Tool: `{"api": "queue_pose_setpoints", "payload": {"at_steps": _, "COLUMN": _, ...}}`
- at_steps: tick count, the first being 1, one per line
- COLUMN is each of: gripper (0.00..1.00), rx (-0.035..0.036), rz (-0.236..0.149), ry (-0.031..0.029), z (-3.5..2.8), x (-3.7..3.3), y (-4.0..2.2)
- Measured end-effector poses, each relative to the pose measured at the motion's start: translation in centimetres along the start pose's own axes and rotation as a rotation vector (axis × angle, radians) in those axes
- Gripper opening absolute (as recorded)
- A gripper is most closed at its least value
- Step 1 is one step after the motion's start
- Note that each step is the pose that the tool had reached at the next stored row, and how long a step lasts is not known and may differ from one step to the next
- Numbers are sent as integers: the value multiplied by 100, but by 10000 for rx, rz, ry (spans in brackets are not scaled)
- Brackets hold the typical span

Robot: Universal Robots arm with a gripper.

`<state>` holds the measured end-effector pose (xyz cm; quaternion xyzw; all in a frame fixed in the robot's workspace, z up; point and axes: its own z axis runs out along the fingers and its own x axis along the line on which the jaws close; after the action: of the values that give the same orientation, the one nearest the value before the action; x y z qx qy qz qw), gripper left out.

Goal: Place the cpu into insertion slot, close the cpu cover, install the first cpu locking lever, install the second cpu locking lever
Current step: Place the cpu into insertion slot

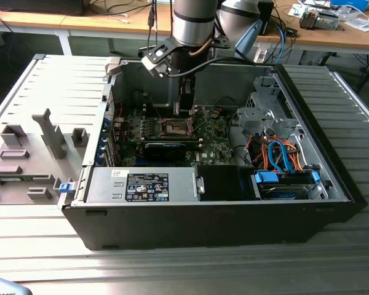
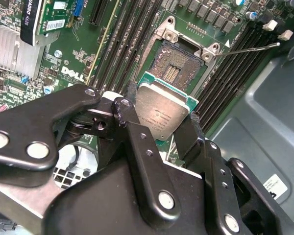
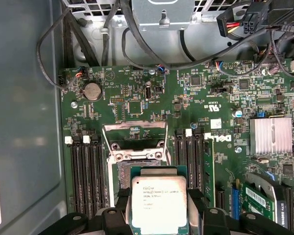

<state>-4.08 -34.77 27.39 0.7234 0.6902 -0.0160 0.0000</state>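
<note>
The jaws are shut on the cpu (image 2: 161, 113), pinching it by two opposite edges with its silvery face turned toward the cameras. In the exterior view the arm (image 1: 194, 24) reaches down into the open computer case (image 1: 234, 227), just above the middle of the frame. There the chip hangs over the insertion slot (image 1: 174, 128) and is not yet seated. In both wrist views the cpu (image 3: 159, 203) overlaps the near rim of the slot (image 2: 179, 68), whose dark pin field lies bare. The cpu cover (image 3: 135, 126) stands swung open beyond it.

The grip looks like the main hazard. Only thin edges are held, so a small slip or twist could leave the chip skewed. A skewed chip pressed down onto the pin field would likely bend the contacts.

How level the chip sits over the socket cannot be told from these views. If one corner goes in first, it could ride up on the metal rim rather than drop flat. Orientation matters too, since a chip turned the wrong way will not seat.

The thin locking lever (image 2: 247, 48) juts out beside the socket and could snag the jaws. The black memory slots (image 3: 85, 171) flank the socket closely on the green motherboard (image 3: 137, 98), leaving little room for the jaws to spread. The raised cover could also tip back onto the chip if it is bumped.
</note>
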Motion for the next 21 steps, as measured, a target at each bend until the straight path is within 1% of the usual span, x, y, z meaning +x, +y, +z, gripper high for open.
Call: {"api": "queue_pose_setpoints", "payload": {"at_steps": 21, "gripper": 55, "rx": 0, "rz": 0, "ry": 0, "z": 49, "x": 1, "y": 1}}
